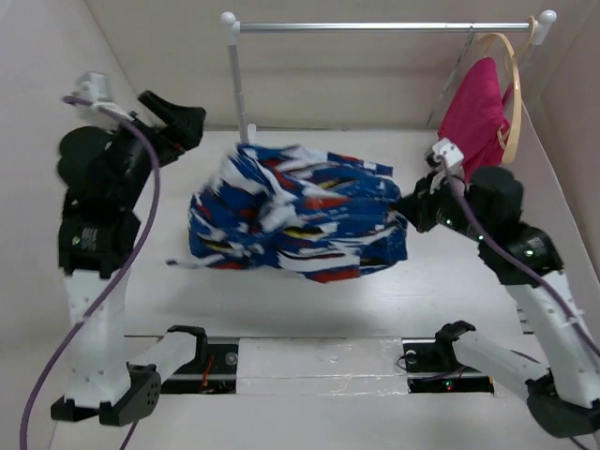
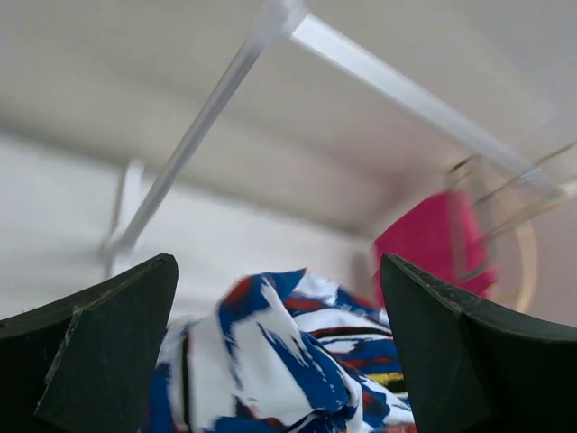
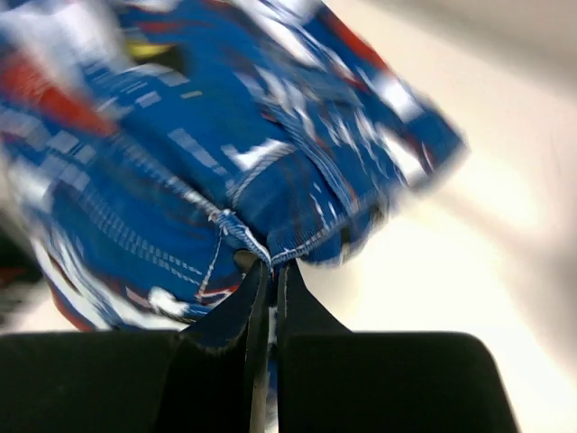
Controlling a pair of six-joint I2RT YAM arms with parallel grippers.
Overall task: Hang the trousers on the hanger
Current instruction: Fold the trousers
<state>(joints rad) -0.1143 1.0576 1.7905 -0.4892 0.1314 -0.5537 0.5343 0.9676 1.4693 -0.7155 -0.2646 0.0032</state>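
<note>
The trousers, in a blue, white, red and black print, hang bunched in the air over the middle of the table. My right gripper is shut on a hem at their right edge. My left gripper stands open and raised left of the trousers, holding nothing. Its wrist view looks over a fold of the trousers between the two fingers. A thin grey wire that looks like the hanger hangs from the rail beside the pink garment, blurred in the left wrist view.
A metal clothes rail on an upright post spans the back. A magenta-pink garment hangs on a pale wooden hanger at its right end. Pale walls close in the table on both sides.
</note>
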